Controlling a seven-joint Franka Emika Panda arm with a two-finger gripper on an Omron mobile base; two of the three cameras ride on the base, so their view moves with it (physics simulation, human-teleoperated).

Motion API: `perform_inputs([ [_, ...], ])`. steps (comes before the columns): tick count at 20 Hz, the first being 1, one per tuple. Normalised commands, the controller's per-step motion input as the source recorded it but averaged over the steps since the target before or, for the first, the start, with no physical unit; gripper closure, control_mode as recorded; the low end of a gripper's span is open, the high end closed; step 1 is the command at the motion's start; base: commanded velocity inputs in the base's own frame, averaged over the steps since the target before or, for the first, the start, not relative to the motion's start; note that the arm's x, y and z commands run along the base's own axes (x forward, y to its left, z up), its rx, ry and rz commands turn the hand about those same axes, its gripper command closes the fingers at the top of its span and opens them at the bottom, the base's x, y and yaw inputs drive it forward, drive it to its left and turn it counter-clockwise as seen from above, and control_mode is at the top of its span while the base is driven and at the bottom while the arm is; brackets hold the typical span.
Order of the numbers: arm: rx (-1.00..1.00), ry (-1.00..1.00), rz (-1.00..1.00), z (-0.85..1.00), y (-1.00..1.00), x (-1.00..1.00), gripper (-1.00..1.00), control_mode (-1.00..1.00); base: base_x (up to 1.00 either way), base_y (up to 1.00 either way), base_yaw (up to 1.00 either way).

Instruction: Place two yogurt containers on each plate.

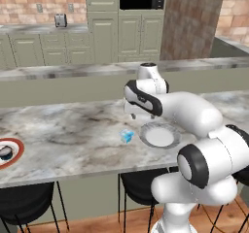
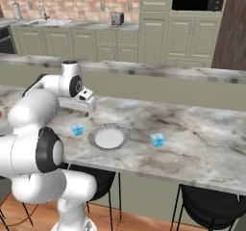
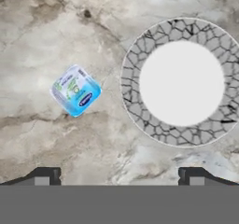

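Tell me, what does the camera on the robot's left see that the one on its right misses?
Left base view alone: a red-rimmed plate at the counter's far left edge, something dark on it. Right base view alone: a second yogurt cup right of the grey-rimmed plate. Both share that plate, bare, the yogurt cup on its other side, and the white arm above them.

Brick wall [image 1: 29, 8], green cabs [image 2: 72, 42], prob. toaster [image 1: 61, 20].
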Motion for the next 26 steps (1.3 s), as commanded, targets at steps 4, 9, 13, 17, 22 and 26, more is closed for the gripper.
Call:
perform_inputs([
  [4,0.0,0.0,0.31,-0.27,0.05,0.0,-1.0,-1.0,0.0,0.0,0.0],
  [9,0.0,0.0,0.31,-0.32,0.16,0.0,-1.0,-1.0,0.0,0.0,0.0],
  [13,0.0,0.0,0.34,-0.35,0.27,0.0,-1.0,-1.0,0.0,0.0,0.0],
  [17,0.0,0.0,0.32,-0.32,0.21,0.01,-1.0,-1.0,0.0,0.0,0.0],
  [22,0.0,0.0,0.13,-0.26,0.04,0.2,-1.0,-1.0,0.0,0.0,0.0],
  [26,0.0,0.0,0.08,-0.23,0.01,0.28,-1.0,-1.0,0.0,0.0,0.0],
])
